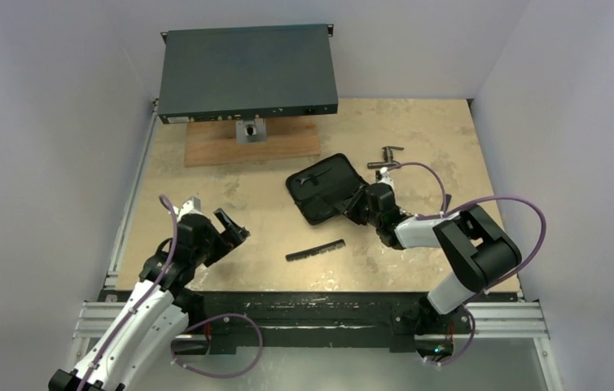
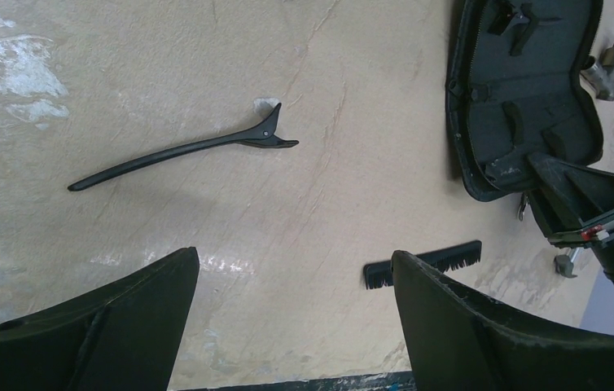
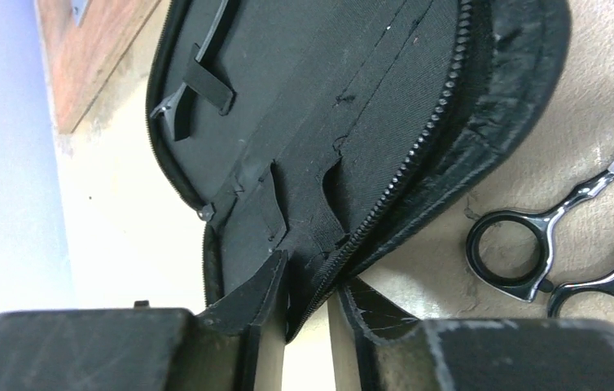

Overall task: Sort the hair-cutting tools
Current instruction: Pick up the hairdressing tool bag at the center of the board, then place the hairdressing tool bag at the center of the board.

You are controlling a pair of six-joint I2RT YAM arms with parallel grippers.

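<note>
- Beige, stone-patterned counter (image 1: 418,138) runs under both arms.
- Left gripper (image 1: 226,230) hovers over it, jaws spread wide, holding nothing.
- Black clip (image 2: 182,151) lies flat beyond that gripper.
- Comb (image 1: 315,250) lies mid-counter, near the front.
- Right gripper (image 3: 308,301) pinches the open zip case (image 1: 324,187) by its rim.
- Scissors (image 3: 585,193) lie just beside the case.

the table top (image 2: 206,49) looked like pale mottled stone, smooth, with a dull sheen in patches. the case (image 3: 353,98) was matt black woven cloth inside, and its zip (image 3: 418,155) had small dark teeth. the scissors (image 3: 568,204) were polished silver metal, glossy, with black lining the finger rings. the clip (image 2: 182,149) and comb (image 2: 450,258) looked like matt black plastic. the fingers (image 2: 499,334) of the left gripper (image 2: 294,254) were matt black and scuffed. the board (image 1: 230,147) was bare reddish wood. the box (image 1: 247,69) was a dull dark grey.
</note>
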